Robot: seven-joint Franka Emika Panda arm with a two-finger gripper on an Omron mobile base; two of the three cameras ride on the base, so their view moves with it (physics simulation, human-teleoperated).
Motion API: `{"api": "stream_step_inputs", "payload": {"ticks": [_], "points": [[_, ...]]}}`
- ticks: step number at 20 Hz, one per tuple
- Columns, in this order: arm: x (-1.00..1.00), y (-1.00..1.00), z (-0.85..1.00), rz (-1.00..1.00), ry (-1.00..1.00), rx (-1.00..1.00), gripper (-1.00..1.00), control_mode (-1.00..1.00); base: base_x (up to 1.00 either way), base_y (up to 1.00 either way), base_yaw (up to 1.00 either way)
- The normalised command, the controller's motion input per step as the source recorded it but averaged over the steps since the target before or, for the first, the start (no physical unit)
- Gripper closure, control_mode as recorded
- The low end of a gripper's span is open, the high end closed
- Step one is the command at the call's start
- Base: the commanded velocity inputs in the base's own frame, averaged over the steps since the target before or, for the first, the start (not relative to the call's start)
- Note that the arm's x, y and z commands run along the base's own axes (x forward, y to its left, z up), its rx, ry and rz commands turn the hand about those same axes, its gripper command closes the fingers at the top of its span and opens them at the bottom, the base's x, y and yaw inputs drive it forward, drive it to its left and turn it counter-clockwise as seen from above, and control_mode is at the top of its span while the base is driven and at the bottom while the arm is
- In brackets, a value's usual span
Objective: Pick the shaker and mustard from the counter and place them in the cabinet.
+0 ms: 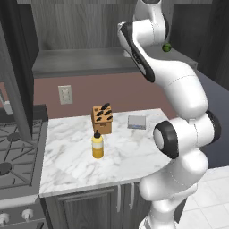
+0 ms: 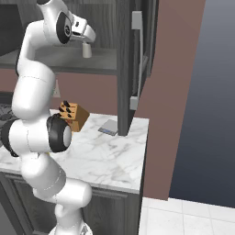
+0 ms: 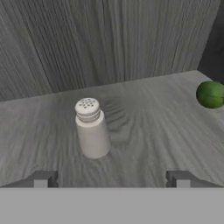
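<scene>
Two items: shaker (image 3: 91, 129) is seen upright on the cabinet (image 3: 153, 127) shelf; mustard (image 1: 97, 145) is seen upright on the table (image 1: 125, 156).
Pincer (image 3: 111, 179): spread wide, nothing pinched; shaker stands free just ahead of the fingertips.
Step in hand: release of the shaker is judged complete; a straight withdrawal is advised so the shaker is not brushed.
Mustard surroundings: knife block (image 1: 102, 118) just behind it, grey square block (image 1: 137, 122) further right, stove (image 1: 18, 152) to the left.
Shelf room: green round object (image 3: 211, 94) lies well right; open board is left between.
Edges: cabinet door (image 2: 131, 64) hangs open beside the shelf.
</scene>
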Motion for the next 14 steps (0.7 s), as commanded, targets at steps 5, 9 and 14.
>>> {"api": "stream_step_inputs", "payload": {"ticks": [5, 9, 14], "points": [[-1.00, -0.09, -0.35, 0.00, -0.14, 0.00, -1.00, -1.00, 0.00, 0.00, 0.00], [-1.00, -0.03, -0.33, 0.01, -0.09, 0.00, -1.00, -1.00, 0.00, 0.00, 0.00], [-1.00, 0.00, -0.49, 0.02, -0.01, -0.01, -1.00, -1.00, 0.00, 0.00, 0.00]]}}
